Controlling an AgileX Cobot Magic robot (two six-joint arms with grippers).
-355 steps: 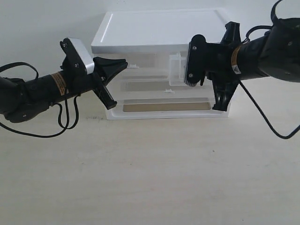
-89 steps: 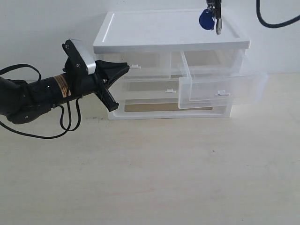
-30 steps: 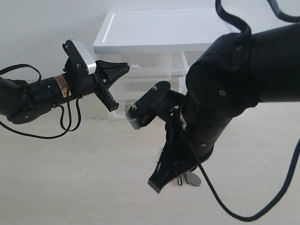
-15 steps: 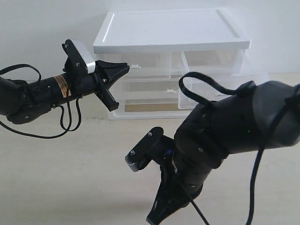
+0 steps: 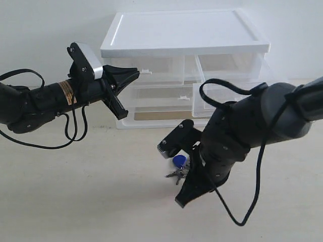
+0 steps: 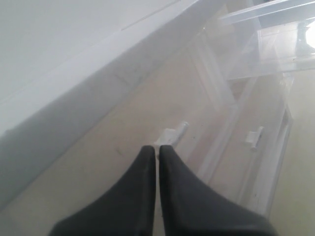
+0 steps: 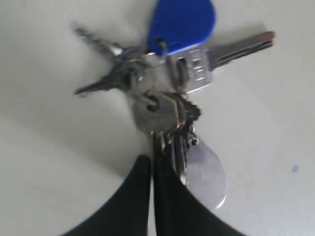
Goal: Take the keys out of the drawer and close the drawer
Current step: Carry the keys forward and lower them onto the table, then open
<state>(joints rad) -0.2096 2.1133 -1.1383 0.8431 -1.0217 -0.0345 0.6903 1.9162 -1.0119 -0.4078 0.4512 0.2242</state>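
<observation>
The keys lie on the table in front of the drawer unit, blue fob and grey oval tag showing. My right gripper is low over them, its jaws shut with part of the bunch pinched at the tips. The right-hand small drawer stands pulled out of the unit, partly hidden behind my right arm; it also shows as clear plastic. My left gripper is shut with nothing in it, its tips by the left small drawer's white tab handle.
The white-topped drawer unit stands at the back against the wall, with a wider drawer below the small ones. My right arm's cable loops over the table at the right. Bare table lies at the front left.
The right arm came down from above the unit with the keys to the table in front of it. In the last half second it pulled back, uncovering the keys on the table. The left arm stayed still.
</observation>
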